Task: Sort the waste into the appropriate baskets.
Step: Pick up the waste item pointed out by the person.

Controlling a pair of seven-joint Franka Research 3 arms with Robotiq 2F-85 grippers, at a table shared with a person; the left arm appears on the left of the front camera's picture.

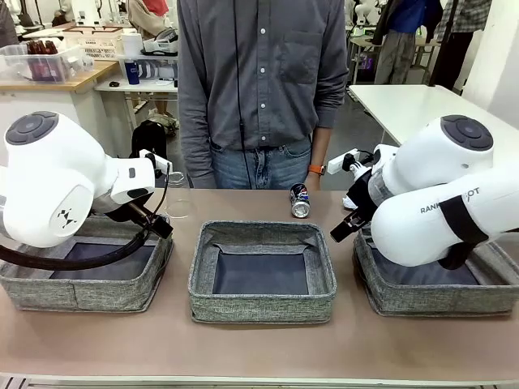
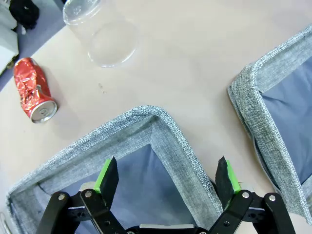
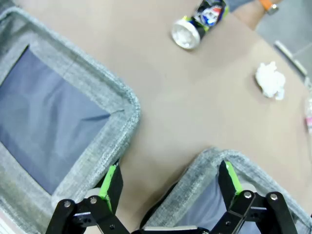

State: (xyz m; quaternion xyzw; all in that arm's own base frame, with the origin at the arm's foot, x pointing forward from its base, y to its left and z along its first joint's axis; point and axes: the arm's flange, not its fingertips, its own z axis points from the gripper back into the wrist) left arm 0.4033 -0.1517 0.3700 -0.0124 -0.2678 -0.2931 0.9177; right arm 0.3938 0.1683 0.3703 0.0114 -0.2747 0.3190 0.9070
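Note:
In the left wrist view my left gripper (image 2: 166,178) is open, hovering over the far corner of the left basket (image 2: 165,126), nothing between its green pads. Beyond it on the table lie a dented red soda can (image 2: 33,90) and a clear plastic cup (image 2: 100,31). My right gripper (image 3: 170,180) is open too, above the gap between the middle basket (image 3: 97,80) and the right basket (image 3: 214,158). Farther out lie a dark blue soda can (image 3: 200,22) and a crumpled white paper wad (image 3: 270,80). The front view shows all three grey baskets (image 1: 261,271) in a row.
A person in a grey shirt (image 1: 259,81) stands at the table's far edge, behind the dark blue can (image 1: 300,200). Both white arms hang over the outer baskets (image 1: 81,279) (image 1: 438,292). Bare tabletop (image 1: 243,348) runs along the front of the baskets.

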